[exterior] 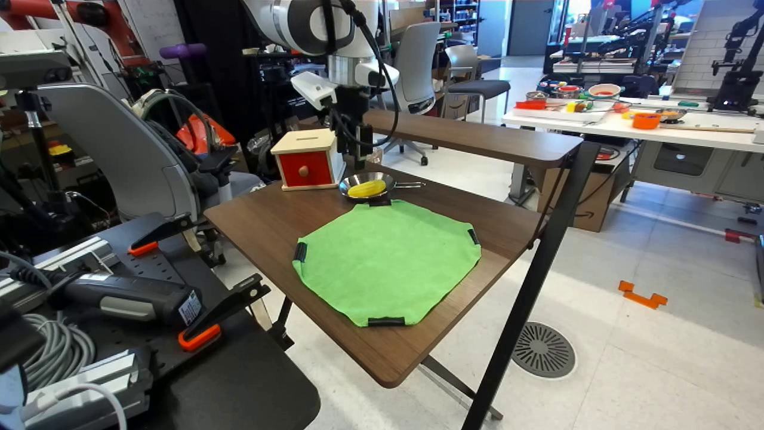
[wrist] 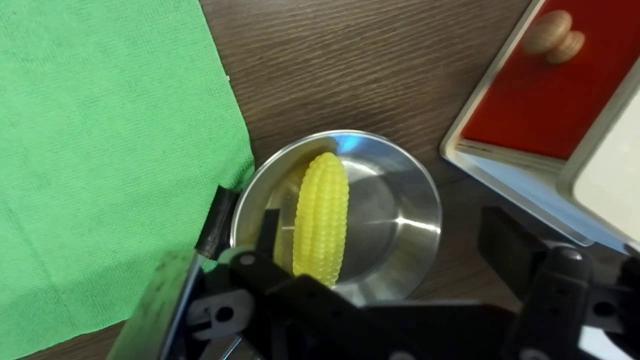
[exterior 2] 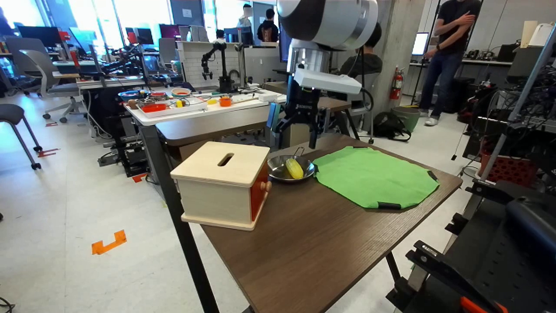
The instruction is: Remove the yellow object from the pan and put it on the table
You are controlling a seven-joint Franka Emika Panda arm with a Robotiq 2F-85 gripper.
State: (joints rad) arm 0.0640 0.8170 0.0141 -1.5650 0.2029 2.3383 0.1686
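Hand (wrist: 382,227), jaws wide apart, grip empty, lower half of wrist view. Yellow corncob (wrist: 321,220) lying in pan (wrist: 375,210), mid-frame; bench (wrist: 350,65) beneath.

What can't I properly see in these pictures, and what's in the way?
Pan, wrist view: the gripper covers part of its lower rim.
Table, in an exterior view: the bottom edge cuts off its near corner.
Wooden box, both exterior views: its walls hide any contents.
Arm, both exterior views: cut off by the top edge.
Standing person, in an exterior view: head beyond the top edge.
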